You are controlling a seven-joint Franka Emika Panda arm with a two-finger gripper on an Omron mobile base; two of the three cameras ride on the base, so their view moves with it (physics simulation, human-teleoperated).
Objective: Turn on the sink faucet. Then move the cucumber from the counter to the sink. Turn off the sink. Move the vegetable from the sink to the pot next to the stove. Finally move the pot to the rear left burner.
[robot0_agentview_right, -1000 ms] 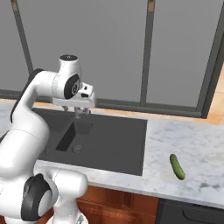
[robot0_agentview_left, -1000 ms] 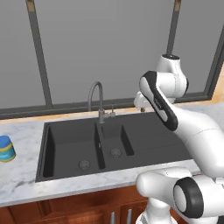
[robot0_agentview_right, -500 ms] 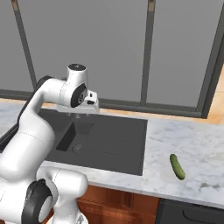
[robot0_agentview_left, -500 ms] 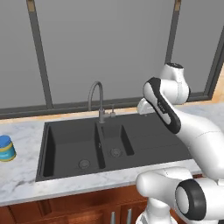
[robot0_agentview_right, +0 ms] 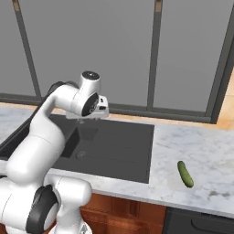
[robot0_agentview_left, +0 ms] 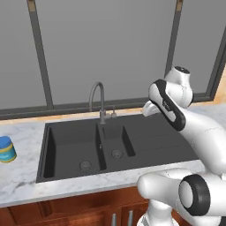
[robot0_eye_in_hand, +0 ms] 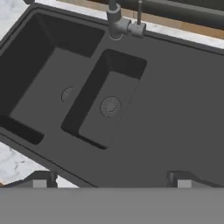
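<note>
Over the last second the gripper had sunk and shifted a little right over the sink. Its fingers stood spread and empty, suggesting the sink faucet was next.

Tall grey window panes in dark frames rise above reddish-brown cabinets.

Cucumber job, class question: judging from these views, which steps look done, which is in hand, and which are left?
No step looks done: the cucumber lies on the counter right of the sink, and no water shows at the sink faucet. In hand: the gripper hangs open above the drainboard, holding nothing. Left: placing the cucumber in a basin, the faucet steps, then the pot and burner moves.
</note>
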